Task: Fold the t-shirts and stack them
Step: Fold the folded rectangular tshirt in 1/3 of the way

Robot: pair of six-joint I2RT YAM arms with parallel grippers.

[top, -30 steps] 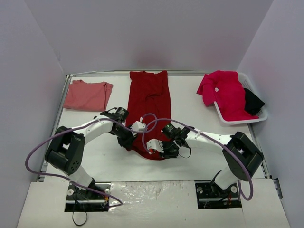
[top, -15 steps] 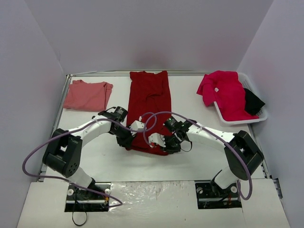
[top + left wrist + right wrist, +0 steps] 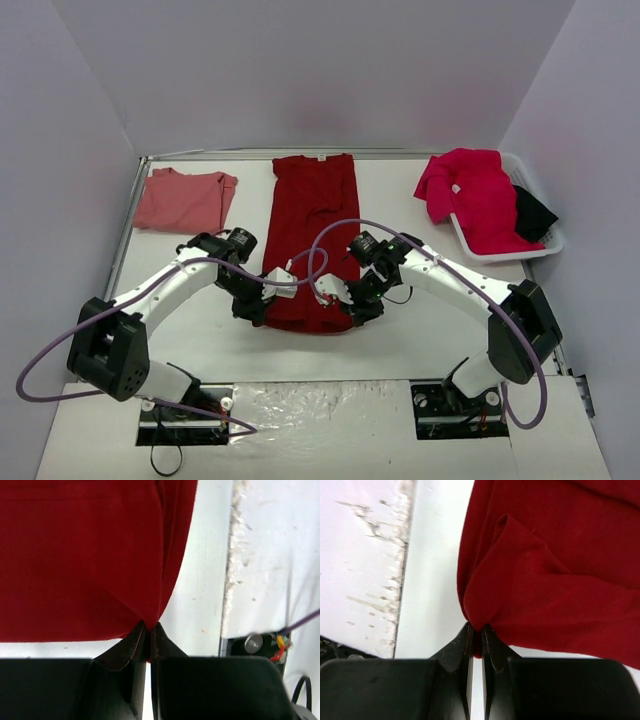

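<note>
Plain pale lavender-grey walls [image 3: 300, 70] enclose a flat white tabletop [image 3: 420, 335] on three sides. A scuffed, glossy white board [image 3: 330, 430] runs along its near edge. The light is soft and even.

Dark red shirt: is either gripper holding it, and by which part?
Both hold the dark red shirt: the left gripper pinches its near left corner, the right gripper its near right corner.
</note>
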